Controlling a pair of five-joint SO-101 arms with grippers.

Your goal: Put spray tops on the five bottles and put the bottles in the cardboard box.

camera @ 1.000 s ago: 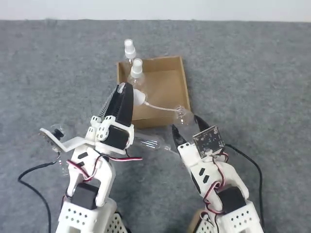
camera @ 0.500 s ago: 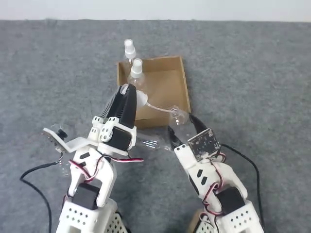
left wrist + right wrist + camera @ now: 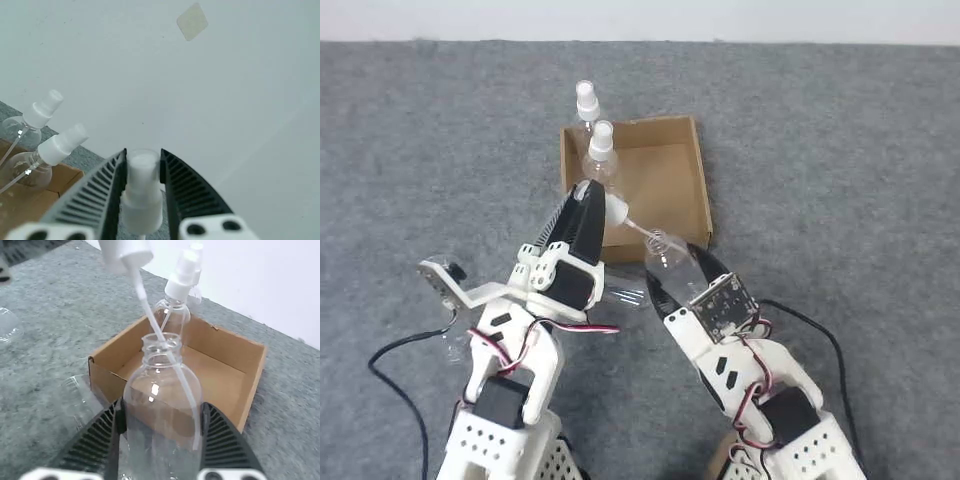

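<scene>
Carpet [image 3: 840, 150], grey, covers the table. Cardboard box [image 3: 665, 185] sits open-topped at centre, on the far side of both arms. Left gripper [image 3: 143, 159] is up over the box's near-left corner, jaws closed to the width of a spray top [image 3: 142, 187] and clamped on its white head. Right gripper [image 3: 161, 412] is just on the near side of the box's near wall, jaws partly open, pinching a clear bottle [image 3: 161, 390] by its body, neck up and leaning toward the box. Dip tube [image 3: 150, 320] of that spray top runs down through the bottle's neck. The head is above the neck, not seated. Capped bottle [image 3: 600, 165] stands upright in the box's far-left corner. Second capped bottle [image 3: 586, 105] stands next to it, also inside the box. Uncapped bottle [image 3: 625, 295] lies on the carpet between the 2 arms, just near of the box.
</scene>
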